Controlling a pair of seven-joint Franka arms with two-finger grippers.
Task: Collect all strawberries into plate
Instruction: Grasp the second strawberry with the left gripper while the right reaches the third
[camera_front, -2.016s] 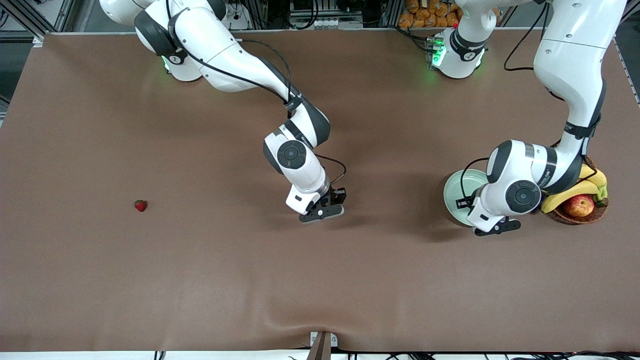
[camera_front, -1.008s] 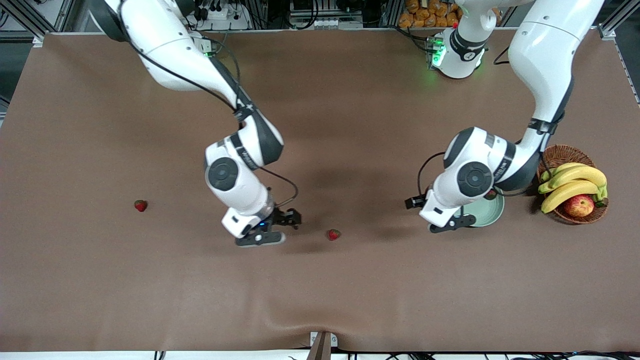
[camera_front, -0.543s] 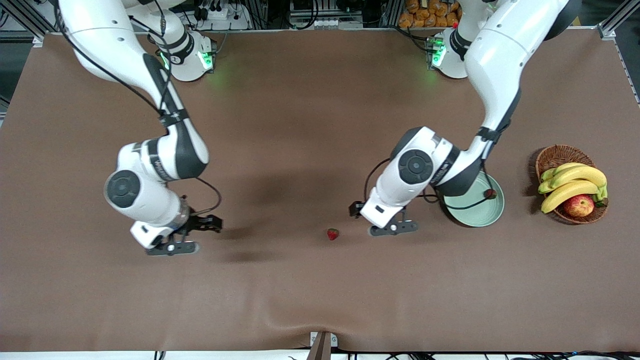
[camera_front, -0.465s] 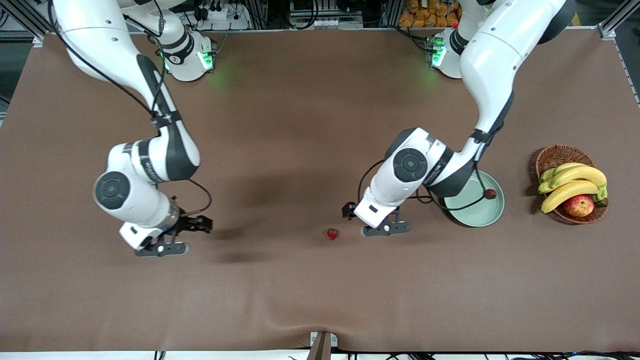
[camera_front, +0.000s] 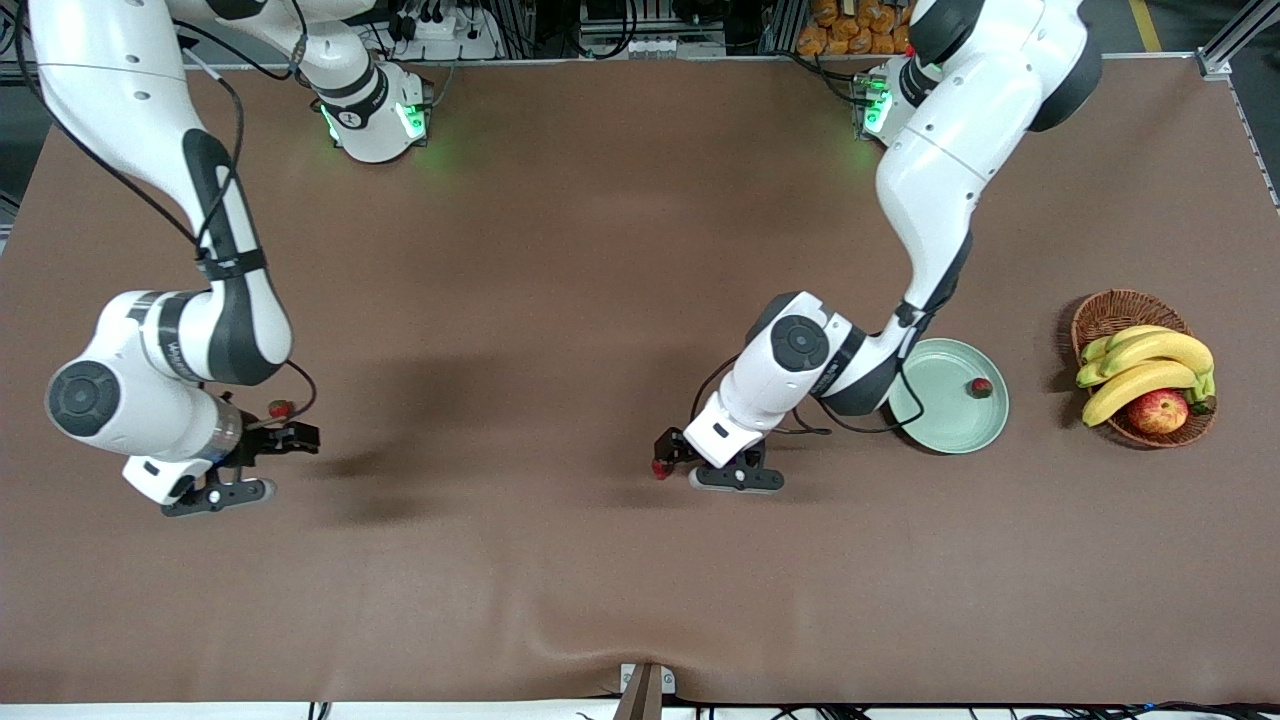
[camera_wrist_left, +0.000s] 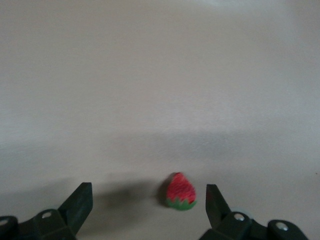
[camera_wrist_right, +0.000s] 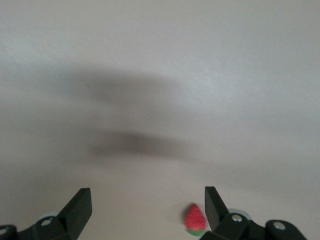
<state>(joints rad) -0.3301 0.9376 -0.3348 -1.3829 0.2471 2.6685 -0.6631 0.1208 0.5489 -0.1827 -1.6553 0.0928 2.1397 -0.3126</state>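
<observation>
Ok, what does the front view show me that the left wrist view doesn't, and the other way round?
Front view only: the plate with one strawberry in it, the fruit basket, the right gripper and a strawberry beside it.
Left wrist view only: its open fingers set wide on either side of the berry, none touching it.
Both: the left gripper over the middle strawberry on the brown table.

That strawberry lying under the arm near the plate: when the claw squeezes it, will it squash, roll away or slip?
The strawberry is tiny between the left claw's wide-open fingers, so it is probably very light. Its tapered, rounded shape could let it roll or pivot if nudged off-centre. It lies on a brown mat that looks soft, which may check rolling. Whether it would squash cannot be told.
</observation>
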